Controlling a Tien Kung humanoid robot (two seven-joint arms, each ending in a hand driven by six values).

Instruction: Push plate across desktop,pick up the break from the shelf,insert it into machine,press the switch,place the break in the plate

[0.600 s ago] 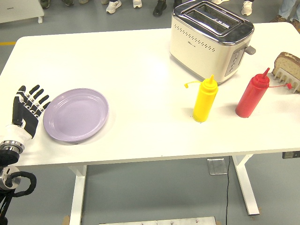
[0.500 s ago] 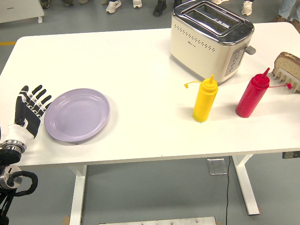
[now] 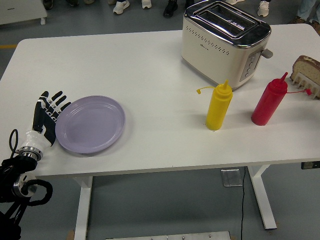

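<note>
So this is the very first step, the plate push. The left hand [image 3: 46, 116] is flat and released, fingers straight, grasping nothing, pressed edge-on against the left rim of the purple plate [image 3: 90, 124] near the counter's [image 3: 150, 65] front left. The right hand isn't in the shot at all.

My guess for the next move: shove the plate rightward toward the middle, low and even so it slides instead of tipping up on its rim.

The bread [image 3: 306, 68] sits in its little rack [image 3: 303, 80] at the far right edge. The toaster [image 3: 225, 42] is at the back, with yellow [image 3: 218, 106] and red [image 3: 268, 103] squeeze bottles in front of it. Plain white counter, grey floor, some shoes visible at the far side.
</note>
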